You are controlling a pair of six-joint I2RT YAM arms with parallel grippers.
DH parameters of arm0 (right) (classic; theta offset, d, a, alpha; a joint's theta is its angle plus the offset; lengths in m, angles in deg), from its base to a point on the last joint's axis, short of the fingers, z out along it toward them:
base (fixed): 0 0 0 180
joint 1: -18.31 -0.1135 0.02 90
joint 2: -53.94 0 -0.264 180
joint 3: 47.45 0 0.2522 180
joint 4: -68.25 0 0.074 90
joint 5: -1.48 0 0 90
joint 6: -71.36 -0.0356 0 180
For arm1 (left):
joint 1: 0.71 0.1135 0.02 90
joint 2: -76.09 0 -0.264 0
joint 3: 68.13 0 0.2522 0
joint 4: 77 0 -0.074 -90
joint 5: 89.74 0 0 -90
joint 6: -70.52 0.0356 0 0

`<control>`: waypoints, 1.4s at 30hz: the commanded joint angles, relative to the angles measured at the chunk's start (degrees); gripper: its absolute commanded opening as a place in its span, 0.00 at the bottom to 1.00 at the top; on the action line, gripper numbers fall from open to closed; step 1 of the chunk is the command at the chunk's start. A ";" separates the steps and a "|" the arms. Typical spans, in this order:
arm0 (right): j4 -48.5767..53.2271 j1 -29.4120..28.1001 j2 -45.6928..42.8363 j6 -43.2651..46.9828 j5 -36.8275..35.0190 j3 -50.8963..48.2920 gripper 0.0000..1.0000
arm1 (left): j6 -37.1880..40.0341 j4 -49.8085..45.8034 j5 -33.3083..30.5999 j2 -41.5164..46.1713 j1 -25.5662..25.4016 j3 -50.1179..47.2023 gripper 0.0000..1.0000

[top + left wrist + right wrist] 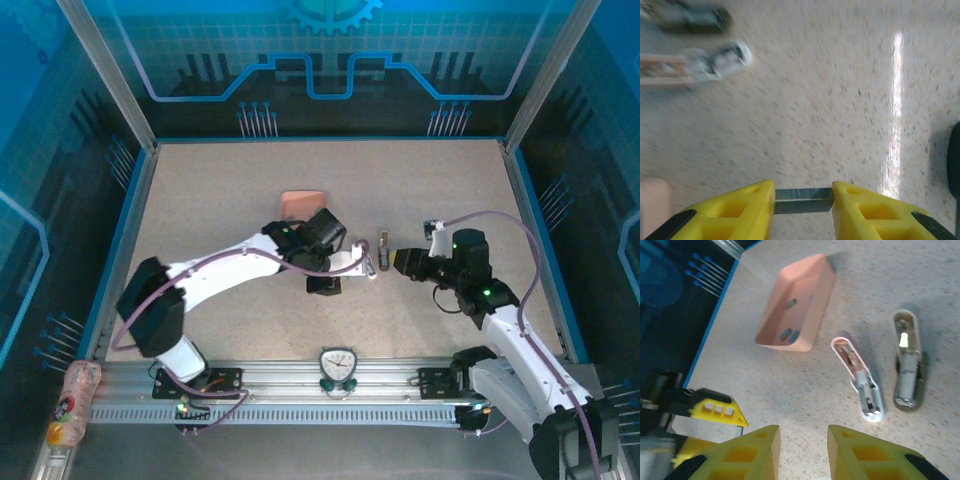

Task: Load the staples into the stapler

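Observation:
My left gripper [803, 197] is shut on a short dark grey strip of staples [803, 201], held crosswise between its yellow fingertips well above the table. The stapler [858, 377] lies opened on the table, pale pink with a silvery channel facing up. A greyish second part [907, 360] lies beside it. In the left wrist view the stapler [695, 67] is blurred at the upper left. My right gripper [803, 450] is open, nothing between its fingers, short of the stapler. From above, the left gripper [323, 284] and the right gripper [393, 260] flank the stapler [370, 264].
A salmon-pink tray [807, 287] with a few loose staples [790, 332] stands beyond the stapler, also seen from above as the tray [303, 203]. One yellow finger of the left gripper [715, 407] shows at the lower left of the right wrist view. Blue walls ring the table.

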 commanded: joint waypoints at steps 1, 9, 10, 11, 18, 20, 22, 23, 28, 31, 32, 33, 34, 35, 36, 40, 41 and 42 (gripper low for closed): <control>4.75 1.76 -2.14 0.86 -2.24 0.77 0.31 | -5.78 -9.82 -2.62 -4.28 -1.18 3.80 0.35; 7.98 3.66 -5.13 1.03 -2.25 0.37 0.31 | -8.47 -8.69 -5.53 -13.19 -4.51 8.40 0.37; 8.21 3.78 -5.46 0.96 -2.24 0.34 0.31 | -8.38 -8.73 -6.38 -14.22 -4.96 8.86 0.37; 8.47 3.94 -5.76 1.02 -2.16 0.29 0.31 | -8.23 -8.78 -7.19 -15.28 -5.46 9.39 0.37; 9.72 4.36 -6.40 1.19 -2.01 0.54 0.31 | -8.74 -7.48 -8.09 -18.72 -6.95 11.05 0.37; 9.47 4.32 -6.11 1.04 -1.45 0.54 0.31 | -9.31 -6.52 -7.76 -18.05 -6.88 10.90 0.38; 9.28 4.36 -5.55 0.71 -0.53 0.58 0.31 | -10.00 -5.24 -7.56 -17.09 -6.92 10.54 0.40; 9.52 4.30 -5.14 0.55 -0.17 0.68 0.30 | -10.56 -4.75 -7.39 -16.49 -6.79 10.32 0.40; 10.60 4.06 -4.23 0.59 0.69 0.91 0.30 | -11.68 -4.58 -6.49 -13.21 -6.33 7.51 0.44; 9.74 3.96 -3.88 0.42 1.17 0.65 0.30 | -17.52 -7.22 -8.08 -12.24 -5.39 7.35 0.47; 9.48 3.95 -3.64 0.28 1.44 0.55 0.30 | -20.61 -8.89 -8.22 -12.30 -4.92 8.04 0.48; 9.21 3.76 -3.39 0.15 1.69 0.46 0.30 | -24.32 -10.70 -8.21 -12.25 -4.53 8.61 0.50; 9.10 3.75 -3.24 0.04 1.75 0.39 0.30 | -27.46 -12.12 -7.88 -12.17 -4.18 8.98 0.50; 9.02 3.73 -2.99 -0.03 1.89 0.45 0.30 | -30.69 -13.52 -7.02 -11.95 -3.85 9.12 0.51; 9.01 3.66 -2.82 -0.03 1.98 0.45 0.30 | -33.40 -14.56 -6.04 -11.54 -3.80 8.83 0.52; 8.71 3.46 -2.88 -0.03 1.93 0.28 0.30 | -40.02 -14.79 -4.05 -9.45 -4.05 5.20 0.53; 8.60 3.34 -2.89 -0.04 1.97 0.19 0.30 | -41.24 -14.83 -4.90 -9.14 -4.06 4.32 0.53; 8.45 3.34 -2.89 -0.07 1.96 0.13 0.30 | -42.19 -14.88 -5.47 -9.02 -4.06 3.75 0.52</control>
